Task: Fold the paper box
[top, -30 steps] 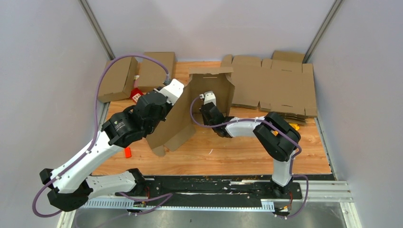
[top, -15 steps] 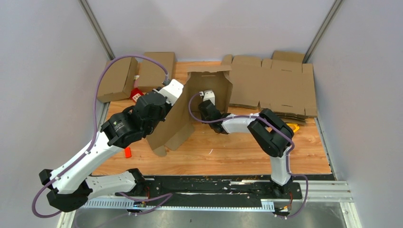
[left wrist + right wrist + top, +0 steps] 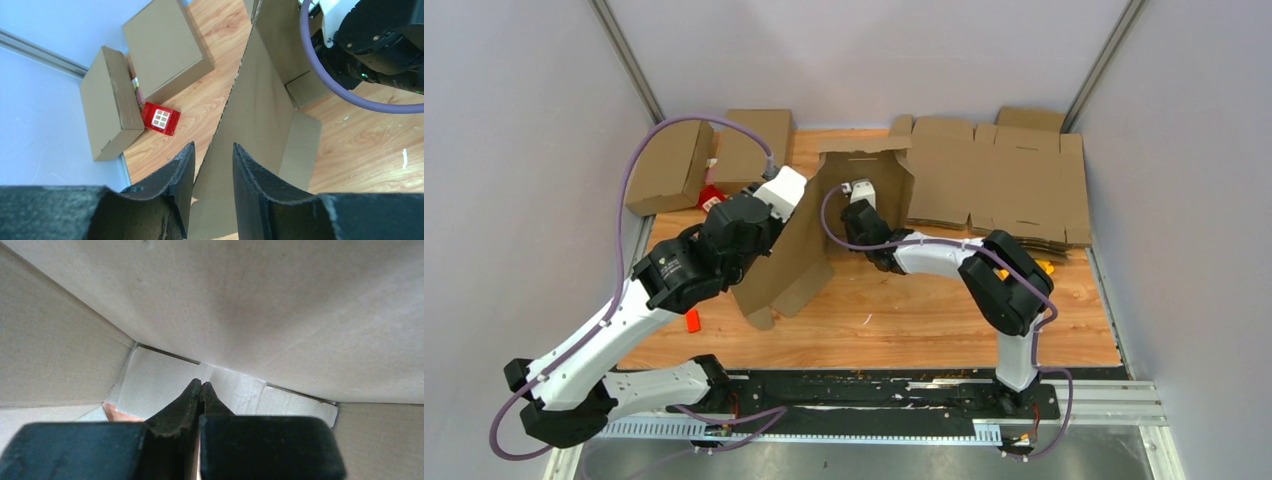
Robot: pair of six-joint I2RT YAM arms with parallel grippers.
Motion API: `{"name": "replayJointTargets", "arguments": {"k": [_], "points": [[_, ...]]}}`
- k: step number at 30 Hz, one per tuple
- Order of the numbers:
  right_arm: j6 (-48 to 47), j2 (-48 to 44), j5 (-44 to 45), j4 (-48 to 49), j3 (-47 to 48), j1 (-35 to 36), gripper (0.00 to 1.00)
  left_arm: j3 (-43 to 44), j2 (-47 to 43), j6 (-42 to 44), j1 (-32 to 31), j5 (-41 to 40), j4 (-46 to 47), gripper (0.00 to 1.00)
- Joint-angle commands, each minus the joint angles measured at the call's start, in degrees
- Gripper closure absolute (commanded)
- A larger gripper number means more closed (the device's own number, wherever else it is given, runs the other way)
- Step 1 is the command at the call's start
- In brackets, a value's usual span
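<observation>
Centre of frame, a half-raised paper box (image 3: 844,215): left gripper (image 3: 210,170) fingers open around its wall, right gripper (image 3: 200,390) fingers together inside; flaps remain unfolded.

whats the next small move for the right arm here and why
Probably push the right end effector a little deeper toward the inner corner of the paper box. Its fingers are shut with nothing between them, pointing at the fold crease, while the left end effector is open around the side panel.
</observation>
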Motion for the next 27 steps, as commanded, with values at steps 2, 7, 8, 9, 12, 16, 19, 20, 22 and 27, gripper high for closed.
{"name": "replayJointTargets", "arguments": {"k": [2,7,8,9,12,16,19,20,22,27], "points": [[0.9,3.9,-2.7,-1.6,2.8,-0.6,1.0,3.8,-2.7,-3.4,-0.1,-0.1,-0.5,0.55],[-0.4,-1.1,-6.1,0.7,-0.3,-0.1,0.97,5.5,-4.8,-5.1,-0.1,-0.4,-1.9,0.42],[-1.4,-3.2,-6.3,0.3,-0.4,0.1,0.94,5.9,-5.2,-6.8,-0.1,-0.7,-2.5,0.4],[-2.5,-5.2,-6.1,-0.8,-0.3,0.5,0.9,6.4,-5.6,-7.7,-0.1,-1.3,-3.4,0.39],[-4.9,-11.4,-6.4,-6.0,0.8,1.7,0.78,7.6,-6.9,-10.6,-0.1,-3.5,-6.6,0.32],[-6.4,-20.5,-7.1,-9.6,-1.4,3.0,0.63,5.8,-11.7,-14.4,-0.1,-5.7,-9.7,0.16],[-6.7,-27.6,-7.0,-12.4,-4.7,3.1,0.47,2.2,-15.9,-16.4,-0.1,-5.6,-10.5,0.02],[-7.0,-30.1,-7.5,-13.3,-5.7,3.0,0.41,0.6,-17.3,-16.7,0.0,-5.0,-10.3,0.0],[-7.5,-34.8,-8.5,-14.7,-7.5,3.0,0.28,-2.0,-19.6,-18.0,-0.1,-4.8,-10.0,0.0],[-6.4,-45.0,-3.1,-19.5,-11.7,2.4,0.14,-8.8,-23.5,-23.4,-0.1,-5.3,-10.7,0.0]]}}
